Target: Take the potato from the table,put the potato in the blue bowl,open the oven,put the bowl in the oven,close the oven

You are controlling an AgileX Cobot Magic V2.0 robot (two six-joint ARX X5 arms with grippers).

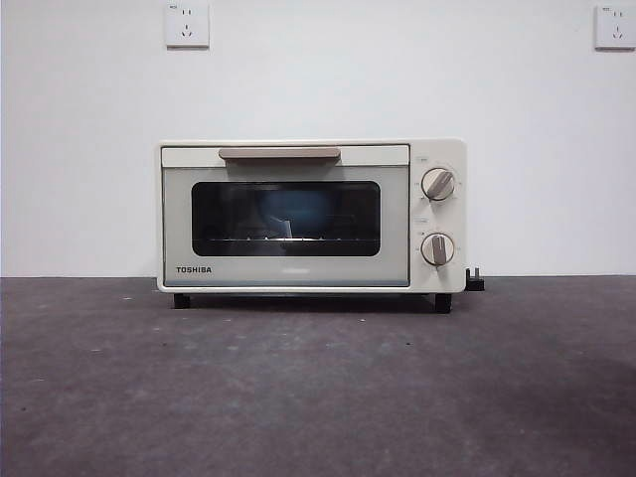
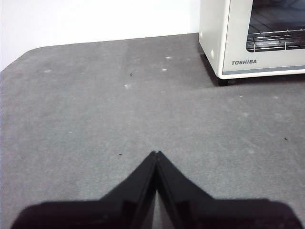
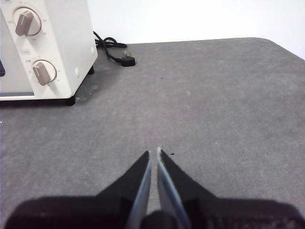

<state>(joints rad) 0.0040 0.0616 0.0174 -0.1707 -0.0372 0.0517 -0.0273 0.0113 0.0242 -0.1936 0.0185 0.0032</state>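
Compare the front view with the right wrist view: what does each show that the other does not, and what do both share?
Only the front view shows the oven's closed glass door, its beige handle, the blue bowl faintly visible inside, and two wall sockets. Only the right wrist view shows the right claw, jaws together and holding nothing. Both show the oven's two knobs, the unplugged power plug, the table and the white wall.
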